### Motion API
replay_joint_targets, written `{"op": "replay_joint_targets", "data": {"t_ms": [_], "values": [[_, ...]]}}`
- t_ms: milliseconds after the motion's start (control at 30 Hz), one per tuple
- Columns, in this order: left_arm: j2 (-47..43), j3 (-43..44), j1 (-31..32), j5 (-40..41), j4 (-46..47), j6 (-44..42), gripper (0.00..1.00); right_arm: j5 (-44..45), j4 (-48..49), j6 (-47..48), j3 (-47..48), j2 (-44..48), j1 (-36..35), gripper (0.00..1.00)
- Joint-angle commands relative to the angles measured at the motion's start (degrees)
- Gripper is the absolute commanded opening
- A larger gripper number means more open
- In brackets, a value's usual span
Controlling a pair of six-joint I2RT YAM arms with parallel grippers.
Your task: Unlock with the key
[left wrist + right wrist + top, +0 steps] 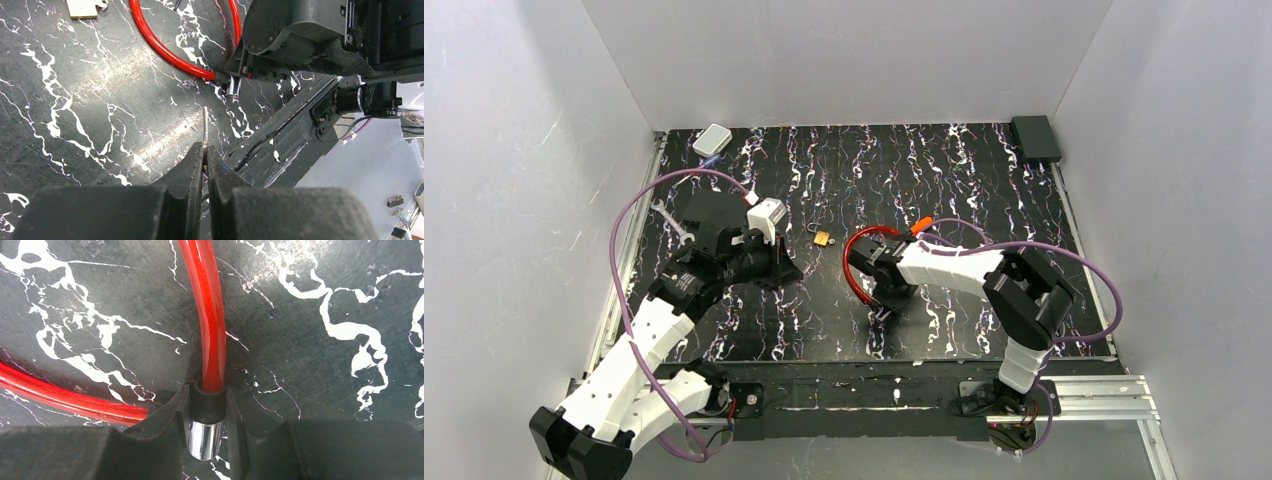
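A red cable lock (846,262) lies looped at mid-table. My right gripper (207,388) is shut on its end, both fingers pressed against the black collar (209,402) above the chrome tip (204,440). The left wrist view shows that chrome tip (232,89) poking out under the right gripper. My left gripper (205,147) is shut on a thin silver metal blade (205,125), seen edge-on and pointing toward that tip. The rest of the blade is hidden in the jaws. An orange piece (921,225) shows just behind the right wrist.
A small brass padlock (823,239) sits between the two grippers. A silver wrench (669,220) lies left of the left arm. A white box (712,140) and a black box (1035,137) occupy the far corners. Grey walls enclose the table.
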State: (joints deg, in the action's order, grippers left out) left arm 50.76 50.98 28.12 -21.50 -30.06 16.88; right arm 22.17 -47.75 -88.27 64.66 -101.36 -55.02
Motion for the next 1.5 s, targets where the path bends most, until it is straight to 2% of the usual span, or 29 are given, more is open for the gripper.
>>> {"op": "replay_joint_targets", "data": {"t_ms": [0,333,567,800,1167,1467], "values": [[-0.9,-0.4,-0.3,-0.6,-0.2,-0.9,0.00,-5.0,4.5,0.5,-2.3,-0.5,0.4,0.01],[-1.2,-1.3,-0.3,-2.3,1.0,0.1,0.00,-2.5,4.4,-0.3,-3.0,4.0,1.1,0.01],[-1.2,-2.9,-0.2,-6.7,3.9,4.6,0.00,-1.2,14.6,1.1,-7.7,11.8,1.1,0.01],[0.3,-7.2,1.4,-10.7,12.3,13.7,0.00,1.0,15.4,1.2,-9.5,17.0,2.8,0.01],[5.0,-17.4,7.2,-11.4,32.5,25.4,0.00,-1.4,19.2,1.4,-14.1,22.3,6.6,0.01],[12.1,-16.2,11.6,-7.7,33.6,25.6,0.00,-4.3,21.2,1.3,-15.4,22.5,6.8,0.01]]}}
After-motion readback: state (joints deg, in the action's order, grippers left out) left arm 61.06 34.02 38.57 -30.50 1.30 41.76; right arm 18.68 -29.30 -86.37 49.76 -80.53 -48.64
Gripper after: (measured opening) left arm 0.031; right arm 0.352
